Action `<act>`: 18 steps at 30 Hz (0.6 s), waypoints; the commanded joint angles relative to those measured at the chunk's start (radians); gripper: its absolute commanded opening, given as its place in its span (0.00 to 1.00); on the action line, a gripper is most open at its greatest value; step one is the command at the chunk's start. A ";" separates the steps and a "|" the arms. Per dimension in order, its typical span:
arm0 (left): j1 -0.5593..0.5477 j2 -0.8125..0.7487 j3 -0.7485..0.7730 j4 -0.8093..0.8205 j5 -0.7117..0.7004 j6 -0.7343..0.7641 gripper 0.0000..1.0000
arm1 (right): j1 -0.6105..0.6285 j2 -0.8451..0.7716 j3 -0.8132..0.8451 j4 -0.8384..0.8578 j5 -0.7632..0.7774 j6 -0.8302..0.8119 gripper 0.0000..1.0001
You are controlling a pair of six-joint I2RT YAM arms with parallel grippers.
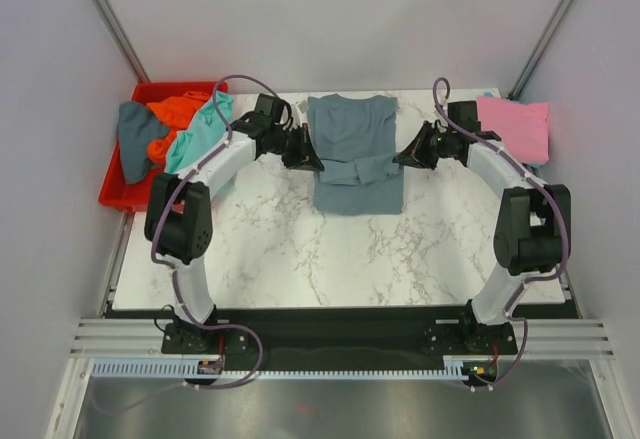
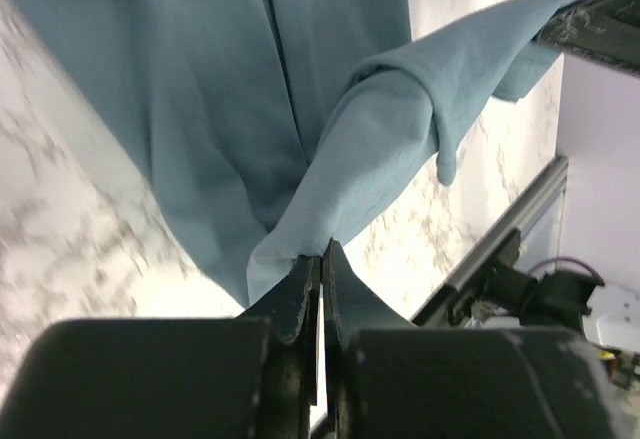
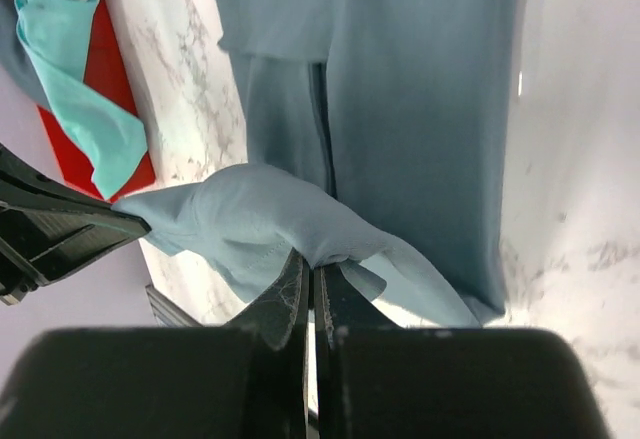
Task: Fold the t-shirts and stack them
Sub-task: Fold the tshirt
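Note:
A slate blue-grey t-shirt [image 1: 352, 139] lies flat at the back middle of the marble table, its near hem lifted into a fold. My left gripper [image 1: 313, 162] is shut on the hem's left corner [image 2: 300, 244]; my right gripper [image 1: 398, 158] is shut on the right corner [image 3: 335, 249]. The lifted cloth [image 2: 400, 109] stretches between both grippers above the shirt's body [image 3: 420, 109]. A pink t-shirt [image 1: 515, 127] lies folded at the back right. A teal t-shirt [image 1: 198, 131] hangs over the rim of the red bin, with an orange one [image 1: 170, 119] and a grey-blue one [image 1: 135, 139] inside.
The red plastic bin [image 1: 112, 197] stands on the table's back left corner. Bare marble [image 1: 330, 259] runs from the shirt to the near edge. Both arm bases sit on the rail [image 1: 330, 344] at the front. Grey walls close in the sides.

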 commanded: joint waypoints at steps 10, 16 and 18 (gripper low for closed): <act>0.020 0.274 0.330 0.007 -0.101 0.134 0.02 | -0.009 0.341 0.338 0.106 0.017 -0.025 0.00; 0.021 0.337 0.385 0.025 -0.158 0.149 0.04 | -0.009 0.427 0.444 0.128 0.014 -0.018 0.00; 0.023 0.346 0.394 0.024 -0.206 0.160 0.13 | -0.009 0.439 0.451 0.137 0.014 -0.019 0.00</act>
